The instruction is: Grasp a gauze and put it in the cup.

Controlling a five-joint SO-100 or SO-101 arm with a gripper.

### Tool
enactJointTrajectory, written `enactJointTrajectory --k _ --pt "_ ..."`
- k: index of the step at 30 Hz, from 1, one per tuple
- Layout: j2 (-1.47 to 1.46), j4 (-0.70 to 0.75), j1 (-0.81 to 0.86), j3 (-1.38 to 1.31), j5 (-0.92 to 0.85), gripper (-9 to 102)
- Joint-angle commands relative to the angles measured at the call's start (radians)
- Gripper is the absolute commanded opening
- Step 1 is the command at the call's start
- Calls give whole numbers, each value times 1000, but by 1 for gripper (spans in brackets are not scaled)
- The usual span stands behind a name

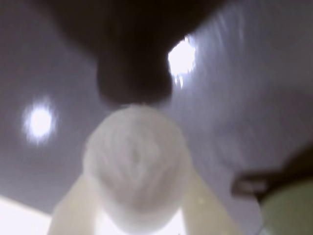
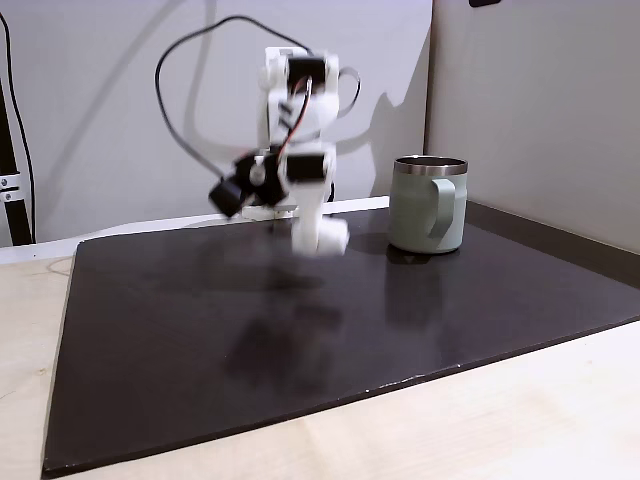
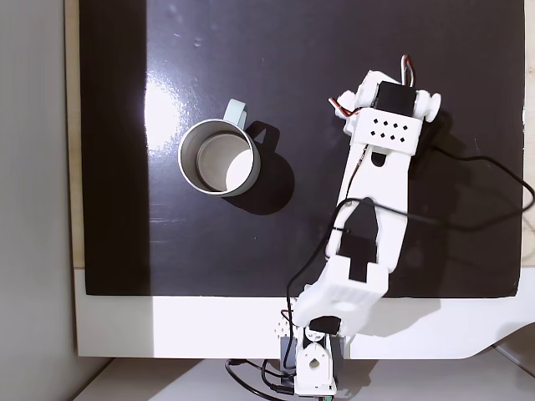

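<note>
In the wrist view the white fuzzy gauze (image 1: 134, 166) sits end-on between my two pale fingers (image 1: 73, 210), so my gripper (image 1: 139, 169) is shut on it. The picture is blurred. From the side, in a fixed view, the gripper (image 2: 318, 235) holds the gauze (image 2: 334, 238) a little above the dark mat, to the left of the cup (image 2: 428, 205). The sage-green cup (image 3: 244, 174) stands upright in the fixed view from above, left of my arm (image 3: 380, 167), handle toward the top. A green edge of the cup (image 1: 288, 210) shows at the wrist view's lower right.
A glossy black mat (image 2: 200, 330) covers the light wooden table (image 2: 500, 430). A black cable (image 2: 175, 95) loops from the arm, and another cable (image 3: 493, 180) trails to the right. A wall stands behind the cup.
</note>
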Motion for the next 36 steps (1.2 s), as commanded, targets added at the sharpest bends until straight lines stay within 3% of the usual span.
enactJointTrajectory --k 1,7,10,27,36 --pt "115 120 -44 -181 12 0" --pt "106 321 -107 -518 15 0" --pt "160 325 -152 -529 11 0" --pt "442 328 -561 -158 -32 0" --pt "472 328 -675 15 -37 0"
